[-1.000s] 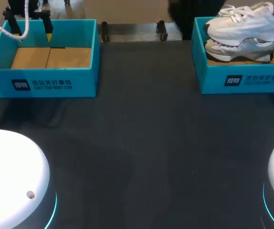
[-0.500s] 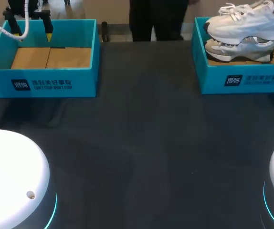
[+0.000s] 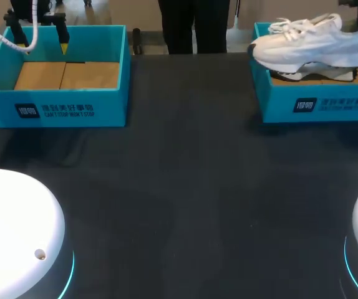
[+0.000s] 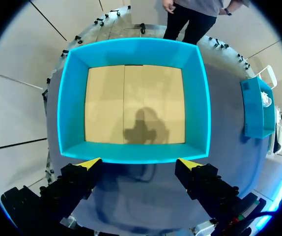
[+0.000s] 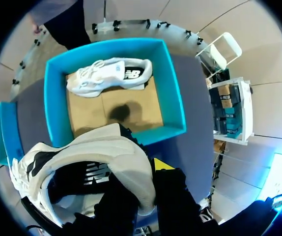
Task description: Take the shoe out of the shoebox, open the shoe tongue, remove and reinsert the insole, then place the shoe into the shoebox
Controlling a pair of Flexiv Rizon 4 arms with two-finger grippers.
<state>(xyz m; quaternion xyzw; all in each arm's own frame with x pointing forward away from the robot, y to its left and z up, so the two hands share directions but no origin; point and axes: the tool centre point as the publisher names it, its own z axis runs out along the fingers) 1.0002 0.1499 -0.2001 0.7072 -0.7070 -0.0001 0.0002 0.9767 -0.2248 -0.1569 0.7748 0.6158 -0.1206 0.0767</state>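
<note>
One white lace-up sneaker (image 3: 310, 40) aloft over the right teal cardboard shoebox (image 3: 316, 106), long axis across the dark bench (image 3: 185, 187), toe to my left, heel clenched in my right fingers (image 5: 163, 164), second white sneaker (image 5: 109, 73) lying inside that box, my left fingers (image 4: 89, 163) spread and empty over the left teal shoebox (image 4: 131, 49)

Dark table (image 3: 191, 187) carried left shoebox (image 4: 131, 153) just ahead of left fingers (image 4: 88, 164), right shoebox (image 5: 174, 98) ahead of right fingers (image 5: 161, 164). Both teal, flat on tabletop, well apart.
</note>
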